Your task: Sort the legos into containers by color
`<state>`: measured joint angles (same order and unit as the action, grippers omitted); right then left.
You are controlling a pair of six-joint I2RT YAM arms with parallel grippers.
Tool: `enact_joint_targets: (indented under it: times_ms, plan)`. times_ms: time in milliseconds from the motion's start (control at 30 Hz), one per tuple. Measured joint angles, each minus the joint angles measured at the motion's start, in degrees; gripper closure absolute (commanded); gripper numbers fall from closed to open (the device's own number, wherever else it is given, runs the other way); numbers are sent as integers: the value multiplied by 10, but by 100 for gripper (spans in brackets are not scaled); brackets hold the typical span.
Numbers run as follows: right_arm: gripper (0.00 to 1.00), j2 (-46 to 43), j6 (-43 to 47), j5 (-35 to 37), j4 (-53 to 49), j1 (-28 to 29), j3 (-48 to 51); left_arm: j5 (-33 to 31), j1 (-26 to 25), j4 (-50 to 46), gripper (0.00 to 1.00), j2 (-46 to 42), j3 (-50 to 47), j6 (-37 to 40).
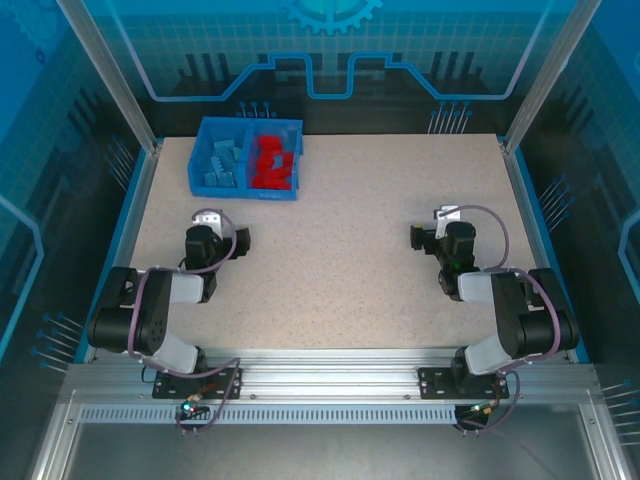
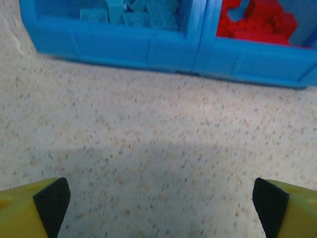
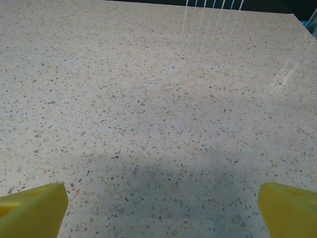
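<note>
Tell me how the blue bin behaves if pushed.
The blue bin looks like rigid plastic, so it would probably slide whole, not flex. Its low, wide shape makes tipping unlikely. Loose legos inside may shift.

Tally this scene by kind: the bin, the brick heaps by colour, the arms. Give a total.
Blue bin: 1
Light blue brick heap: 1, in the left compartment
Red brick heap: 1, in the right compartment
Robot arms: 2, left arm and right arm
Total: 5
Single bricks are too heaped to count.
</note>
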<state>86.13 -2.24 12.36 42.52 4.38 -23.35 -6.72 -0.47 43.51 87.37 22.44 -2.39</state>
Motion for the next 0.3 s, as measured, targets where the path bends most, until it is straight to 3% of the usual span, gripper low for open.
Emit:
enact_joint_targets:
  times_ms: [300]
  plan:
    - [0, 0, 4, -20, 2, -1, 0, 7, 0, 5, 1, 0, 3, 0]
